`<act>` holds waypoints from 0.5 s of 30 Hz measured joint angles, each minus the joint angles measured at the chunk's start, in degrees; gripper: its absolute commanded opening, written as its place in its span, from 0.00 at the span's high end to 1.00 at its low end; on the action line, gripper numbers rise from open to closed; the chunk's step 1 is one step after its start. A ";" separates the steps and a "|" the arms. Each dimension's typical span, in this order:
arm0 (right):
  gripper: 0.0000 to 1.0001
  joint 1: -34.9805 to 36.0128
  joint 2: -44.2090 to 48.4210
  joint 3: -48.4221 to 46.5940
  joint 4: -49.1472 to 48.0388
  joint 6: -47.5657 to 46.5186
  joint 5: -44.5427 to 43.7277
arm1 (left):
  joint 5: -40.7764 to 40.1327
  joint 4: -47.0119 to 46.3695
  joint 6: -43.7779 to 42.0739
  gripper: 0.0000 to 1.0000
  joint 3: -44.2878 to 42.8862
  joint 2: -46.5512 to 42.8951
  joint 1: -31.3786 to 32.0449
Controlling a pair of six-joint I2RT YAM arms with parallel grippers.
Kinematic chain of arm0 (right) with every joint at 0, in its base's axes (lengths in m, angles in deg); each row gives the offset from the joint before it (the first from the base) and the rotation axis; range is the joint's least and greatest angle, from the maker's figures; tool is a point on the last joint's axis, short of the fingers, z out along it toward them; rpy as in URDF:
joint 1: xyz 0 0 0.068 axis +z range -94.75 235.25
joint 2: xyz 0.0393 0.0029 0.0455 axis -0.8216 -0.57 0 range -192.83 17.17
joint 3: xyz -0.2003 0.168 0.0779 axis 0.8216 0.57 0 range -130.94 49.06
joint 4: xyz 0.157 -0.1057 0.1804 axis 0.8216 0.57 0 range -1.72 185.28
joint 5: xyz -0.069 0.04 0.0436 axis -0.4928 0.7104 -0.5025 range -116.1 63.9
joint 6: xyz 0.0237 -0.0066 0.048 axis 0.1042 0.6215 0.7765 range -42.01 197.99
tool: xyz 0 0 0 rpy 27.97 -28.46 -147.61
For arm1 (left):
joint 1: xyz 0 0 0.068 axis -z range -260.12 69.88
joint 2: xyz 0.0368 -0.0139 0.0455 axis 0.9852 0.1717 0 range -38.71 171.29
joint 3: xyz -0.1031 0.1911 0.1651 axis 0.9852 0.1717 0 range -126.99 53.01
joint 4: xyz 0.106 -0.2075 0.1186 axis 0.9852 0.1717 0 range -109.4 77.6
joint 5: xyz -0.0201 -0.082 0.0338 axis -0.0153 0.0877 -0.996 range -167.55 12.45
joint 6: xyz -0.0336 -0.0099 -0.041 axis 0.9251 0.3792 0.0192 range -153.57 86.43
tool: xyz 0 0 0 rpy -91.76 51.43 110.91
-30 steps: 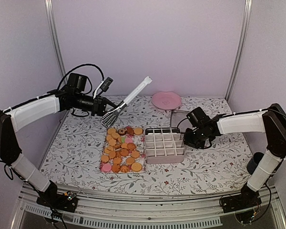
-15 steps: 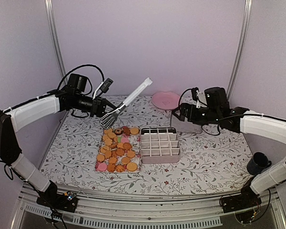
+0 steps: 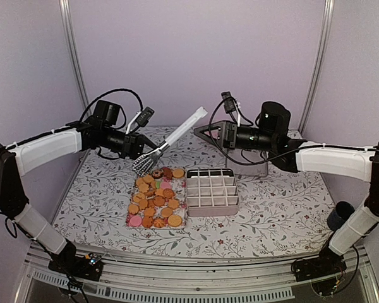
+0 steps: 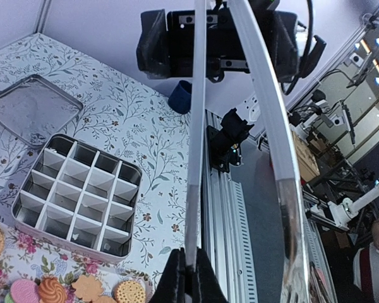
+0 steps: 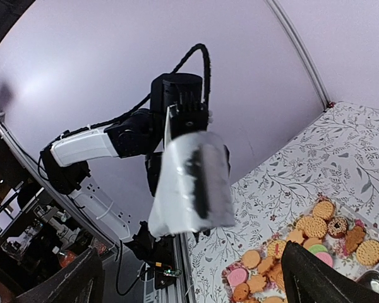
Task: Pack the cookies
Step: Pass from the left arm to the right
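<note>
The left gripper (image 3: 141,147) holds the tongs (image 3: 177,131) above the cookies (image 3: 156,199), and the right gripper (image 3: 206,131), wide open near their handle, probably must take them next.

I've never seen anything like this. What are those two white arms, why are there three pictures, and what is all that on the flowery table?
These are two robot arms bolted at the table's near edge, each ending in a two-finger gripper. One picture looks down from above and behind the arms. The other two come from a small camera on each wrist. On the table are cookies on a tray, an empty divided box, a flat metal lid and a dark cup. The left gripper is clamped on a pair of tongs. The right gripper is open, holds nothing, and hangs near the tongs' handle end.
</note>
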 measured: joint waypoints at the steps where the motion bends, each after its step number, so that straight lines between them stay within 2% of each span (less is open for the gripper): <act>1: 0.01 0.48 -0.92 -0.92 -0.96 0.22 0.92 | 0.11 -0.17 0.15 1.00 0.15 0.00 0.00; 7: 0.12 3.45 -4.96 -5.53 -5.38 0.87 4.33 | 0.31 -0.96 0.98 1.00 0.59 0.00 0.02; 15: 0.27 5.18 -9.81 -8.83 -6.38 1.99 4.35 | 0.28 -1.60 1.14 1.00 0.83 -0.02 0.02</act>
